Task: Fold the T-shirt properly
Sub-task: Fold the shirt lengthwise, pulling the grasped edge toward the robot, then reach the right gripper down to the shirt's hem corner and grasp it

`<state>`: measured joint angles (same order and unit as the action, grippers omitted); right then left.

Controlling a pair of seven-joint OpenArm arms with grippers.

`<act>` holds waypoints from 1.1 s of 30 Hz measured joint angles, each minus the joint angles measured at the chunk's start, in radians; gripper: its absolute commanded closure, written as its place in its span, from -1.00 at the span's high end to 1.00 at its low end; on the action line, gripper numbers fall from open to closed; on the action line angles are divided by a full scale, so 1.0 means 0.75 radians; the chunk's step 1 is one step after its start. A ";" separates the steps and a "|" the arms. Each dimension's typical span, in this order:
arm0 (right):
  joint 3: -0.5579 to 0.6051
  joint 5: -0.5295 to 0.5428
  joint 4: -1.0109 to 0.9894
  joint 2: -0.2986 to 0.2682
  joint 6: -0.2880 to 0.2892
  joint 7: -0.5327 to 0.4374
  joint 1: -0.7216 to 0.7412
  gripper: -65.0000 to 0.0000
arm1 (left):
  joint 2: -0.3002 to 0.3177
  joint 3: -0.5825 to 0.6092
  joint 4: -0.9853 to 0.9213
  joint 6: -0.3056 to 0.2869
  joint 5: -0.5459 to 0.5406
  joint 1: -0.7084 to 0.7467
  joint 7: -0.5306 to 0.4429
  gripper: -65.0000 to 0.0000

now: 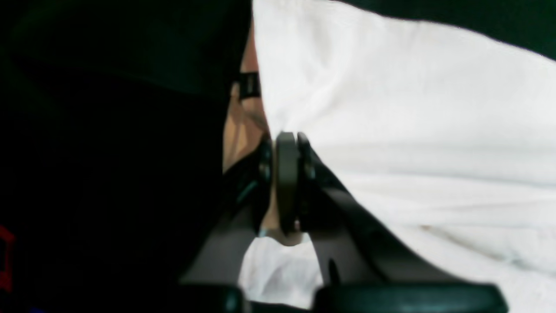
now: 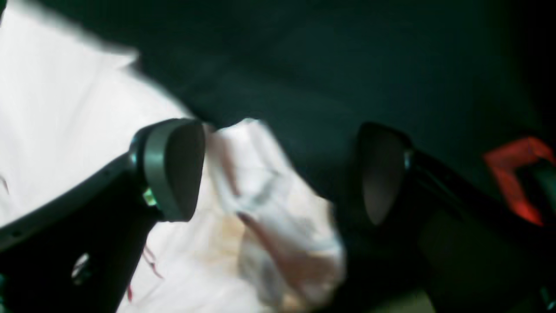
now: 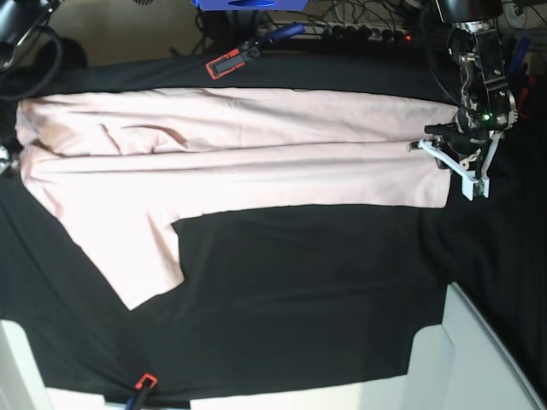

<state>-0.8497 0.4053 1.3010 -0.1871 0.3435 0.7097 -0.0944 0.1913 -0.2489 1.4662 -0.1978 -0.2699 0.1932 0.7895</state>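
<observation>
The pale pink T-shirt (image 3: 256, 145) lies stretched across the far half of the black table cover (image 3: 299, 282), with one sleeve (image 3: 141, 256) pointing toward the near side. My left gripper (image 3: 432, 147) is at the shirt's right edge. In the left wrist view its fingers (image 1: 287, 165) are pressed together on a pinch of the T-shirt (image 1: 412, 130). My right gripper (image 2: 278, 174) stands wide open at the shirt's left end. A bunched corner of the T-shirt (image 2: 278, 217) lies loose between its pads (image 2: 182, 169), touching neither clearly.
A red clamp (image 3: 224, 64) holds the cover at the far edge and another red clamp (image 3: 144, 382) sits at the near edge. White panels (image 3: 479, 359) stand at the near corners. Cables and a power strip (image 3: 367, 32) lie behind the table.
</observation>
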 measured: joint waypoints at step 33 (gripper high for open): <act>1.704 0.020 -0.789 -0.043 -0.175 -0.243 0.721 0.41 | 0.000 -0.002 0.001 0.000 -0.005 -0.007 0.000 -1.00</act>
<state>0.4286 0.4206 0.7090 -0.2195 0.2119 0.5278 0.4465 0.1913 -0.2501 1.4670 -0.1978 -0.2733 0.1883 0.7895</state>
